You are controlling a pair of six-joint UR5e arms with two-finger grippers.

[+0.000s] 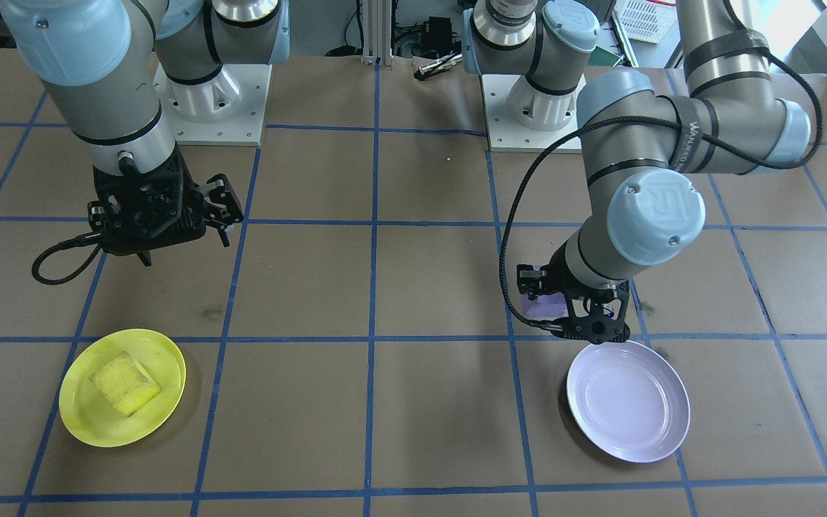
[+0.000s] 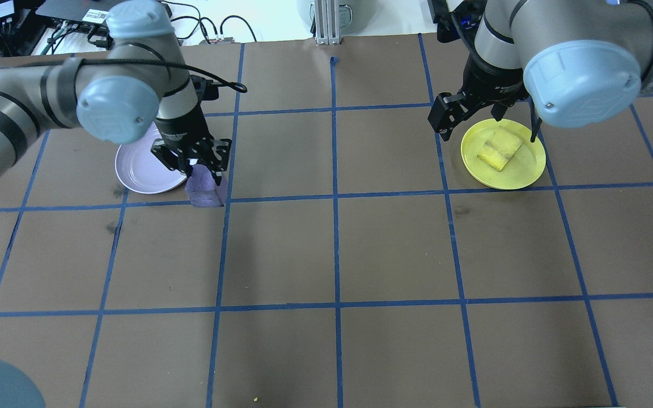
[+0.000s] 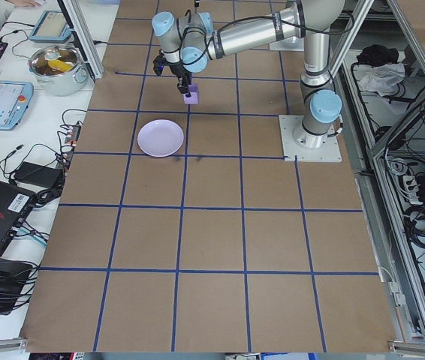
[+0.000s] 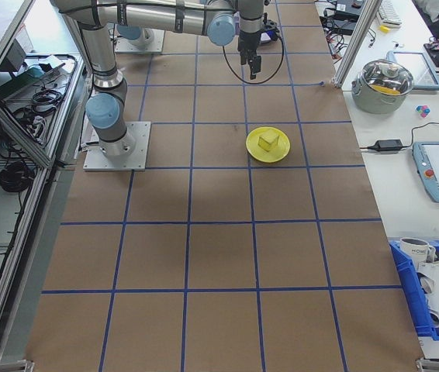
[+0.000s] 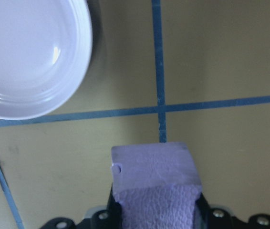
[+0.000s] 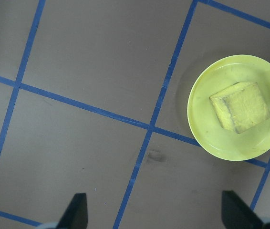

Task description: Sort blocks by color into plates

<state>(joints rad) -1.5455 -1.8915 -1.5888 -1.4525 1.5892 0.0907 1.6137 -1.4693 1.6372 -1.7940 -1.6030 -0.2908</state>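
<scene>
My left arm's blue joint cap (image 1: 657,215), right of centre in the front-facing view, bears a raised "UR" logo. A white cup (image 4: 416,249) at the right side view's lower right reads "HOME".

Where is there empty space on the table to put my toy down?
The broad middle of the table, between the lavender plate and the yellow plate, is bare. It is crowded by the lavender plate, where the left gripper holds the purple block.
</scene>
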